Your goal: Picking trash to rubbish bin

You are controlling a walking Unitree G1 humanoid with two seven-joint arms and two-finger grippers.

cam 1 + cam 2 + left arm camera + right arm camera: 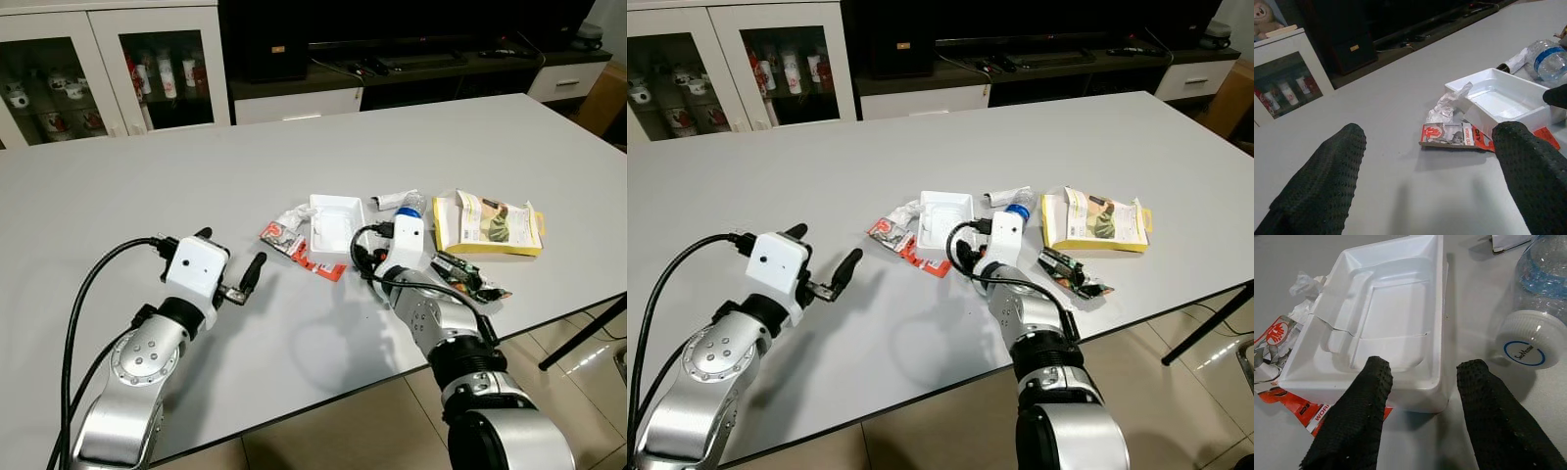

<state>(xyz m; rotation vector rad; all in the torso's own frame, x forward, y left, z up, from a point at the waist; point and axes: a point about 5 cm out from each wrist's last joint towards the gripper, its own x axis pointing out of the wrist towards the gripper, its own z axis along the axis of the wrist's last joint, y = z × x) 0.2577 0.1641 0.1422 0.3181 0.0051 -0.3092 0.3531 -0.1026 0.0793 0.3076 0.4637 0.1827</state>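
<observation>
my right gripper (1422, 382) is spread wide, holding nothing, one finger over the near rim of the white plastic tray (1386, 318) and the other toward the capped water bottle (1540, 308). my left gripper (230, 264) hovers open above the grey table (147, 186), apart from the red wrapper (1449, 134). to the right of the tray lies the yellow packet (487, 223).

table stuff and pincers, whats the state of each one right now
left pincer: open, empty, over bare table
right pincer: open, empty, at the tray's near edge
tray: upright, empty, cracked, lying on the red wrapper
red wrapper: flat, torn open
bottle: on its side, capped, looks empty
yellow box: flattened, torn open
dark wrapper: crumpled, lying flat near the table edge
cabinet: glass doors shut
</observation>
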